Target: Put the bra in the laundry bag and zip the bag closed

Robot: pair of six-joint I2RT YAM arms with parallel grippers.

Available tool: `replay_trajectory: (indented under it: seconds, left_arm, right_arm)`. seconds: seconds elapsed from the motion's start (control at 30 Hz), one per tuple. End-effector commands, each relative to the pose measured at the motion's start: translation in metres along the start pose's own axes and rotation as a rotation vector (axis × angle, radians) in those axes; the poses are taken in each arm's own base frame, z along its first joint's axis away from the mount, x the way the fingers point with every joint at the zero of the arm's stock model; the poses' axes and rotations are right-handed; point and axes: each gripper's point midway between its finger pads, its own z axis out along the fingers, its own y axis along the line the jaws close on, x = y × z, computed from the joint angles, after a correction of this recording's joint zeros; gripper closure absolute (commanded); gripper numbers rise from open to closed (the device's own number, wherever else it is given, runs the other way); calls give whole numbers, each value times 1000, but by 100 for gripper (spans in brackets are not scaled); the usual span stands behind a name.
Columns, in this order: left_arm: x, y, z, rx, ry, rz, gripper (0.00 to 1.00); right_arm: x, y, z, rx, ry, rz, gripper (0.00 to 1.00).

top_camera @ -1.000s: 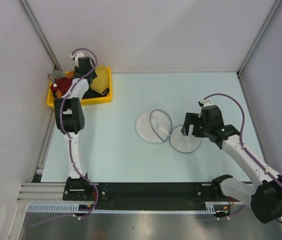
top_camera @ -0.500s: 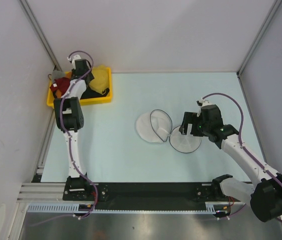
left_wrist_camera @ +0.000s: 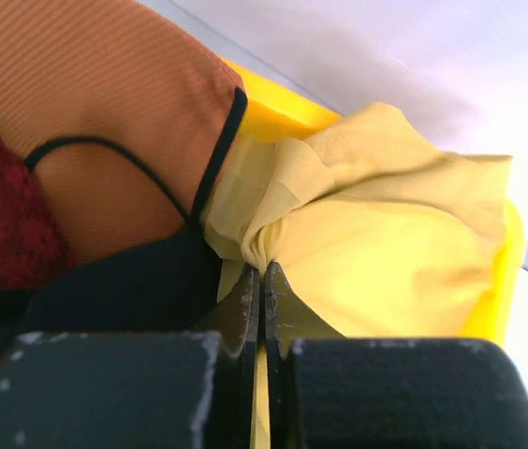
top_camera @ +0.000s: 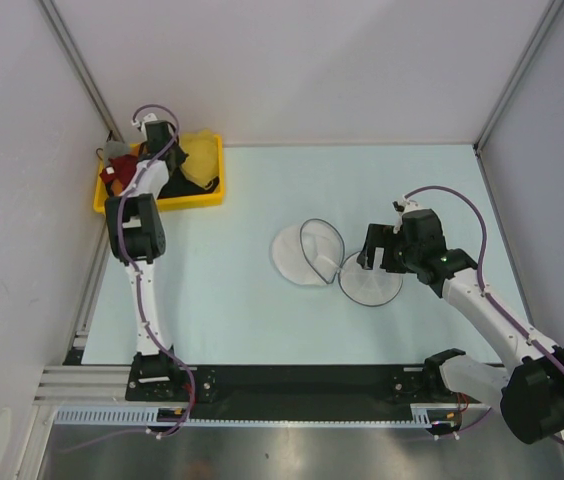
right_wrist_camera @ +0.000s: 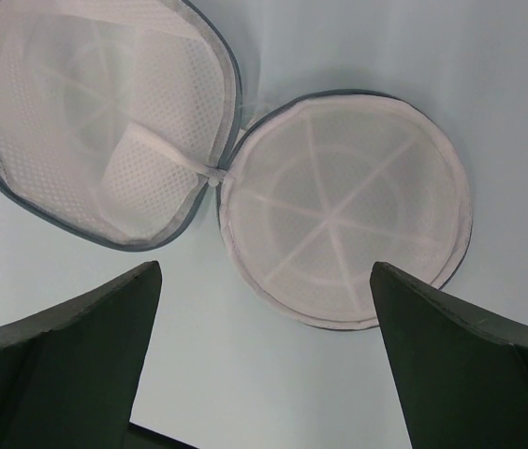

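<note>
The left gripper [left_wrist_camera: 262, 281] is closed, its 2 fingers pressed together on a bunched fold of a yellow garment [left_wrist_camera: 386, 243]; whether this is the bra I cannot tell. The pinch is inside the yellow bin [top_camera: 157, 207] at the table's [top_camera: 262, 200] far left corner. The garment spreads right of the fingers and reaches the bin's far rim. Just left of it lies an orange ribbed piece [left_wrist_camera: 105, 112] edged by a thin black strap [left_wrist_camera: 217, 159], with dark red cloth [left_wrist_camera: 2, 215] at the left edge and black cloth [left_wrist_camera: 124, 290] under the fingers.

The right gripper [right_wrist_camera: 266, 271] hangs wide open above the bag [right_wrist_camera: 339, 215], holding nothing; its 2 fingers frame the bag from the near side without touching it. The bag lies unzipped near the table's middle, well apart from the bin; its 2 round mesh halves sit side by side, joined at a small white tab; the right half lies flat on the table and the left half shows its dark rim.
</note>
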Motion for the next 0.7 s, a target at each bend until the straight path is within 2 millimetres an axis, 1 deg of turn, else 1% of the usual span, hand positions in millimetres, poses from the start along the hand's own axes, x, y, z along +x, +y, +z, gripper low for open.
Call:
replay_trajectory:
  seconds: [0.0, 0.03, 0.07, 0.1, 0.17, 0.2, 0.23, 0.27, 0.3, 0.33, 0.37, 0.4, 0.43, 0.47, 0.5, 0.53, 0.57, 0.6, 0.63, 0.67]
  left_arm:
    - [-109, -57, -90, 149, -191, -72, 100]
    - [-118, -63, -103, 165, -204, -76, 100]
    - [-123, -71, -117, 178, -200, -76, 100]
    - [-142, -81, -145, 206, -233, -71, 100]
    - [-143, -89, -170, 218, -217, -62, 100]
    - [-147, -95, -187, 237, -220, -57, 100]
    - [-153, -99, -212, 251, -238, -42, 100]
    - [-148, -108, -229, 282, -221, -24, 100]
    - [-136, -105, -235, 272, -194, -10, 100]
    - [-145, -109, -268, 293, -221, 0, 100]
    - [-140, -111, -281, 309, -213, 5, 100]
    - [-118, -102, -281, 296, -168, 10, 100]
    - [-124, -107, -318, 349, -197, 1, 100]
    - [-115, -105, -328, 364, -181, -4, 100]
    - [-88, -95, -328, 359, -125, -8, 100]
    - [-77, -97, -340, 402, -97, -22, 100]
    - [-77, -98, -369, 451, -124, -27, 100]
    - [-47, -89, -366, 464, -60, -27, 100]
    - [-32, -92, -376, 516, -20, -29, 100]
    - [-27, -94, -401, 577, -24, -28, 100]
  right_arm:
    - [-7, 7, 0, -17, 3, 13, 0]
    - [-6, 8, 1, -19, 12, 20, 0]
    - [-5, 10, 1, -23, 19, 22, 0]
    - [-4, 10, 3, -24, 33, 28, 0]
    - [-3, 15, 2, -33, 38, 26, 0]
    - [-2, 16, 4, -30, 46, 22, 0]
    - [-1, 22, 3, -39, 47, 10, 0]
    - [-1, 25, 4, -44, 46, 1, 0]
    - [0, 31, 4, -57, 53, -12, 0]
    - [-1, 44, 1, -85, 50, -44, 0]
    - [-1, 52, 0, -101, 47, -58, 0]
    - [-4, 57, -1, -101, 37, -71, 0]
    - [-9, 66, -4, -118, 26, -83, 0]
    - [-5, 79, -7, -145, 35, -111, 0]
    - [-6, 86, -9, -157, 33, -121, 0]
    - [-5, 93, -11, -172, 33, -133, 0]
    - [-8, 109, -17, -210, 23, -150, 0]
    - [-7, 118, -19, -235, 20, -157, 0]
    - [-8, 127, -22, -271, 14, -167, 0]
    - [-9, 144, -27, -349, 9, -171, 0]
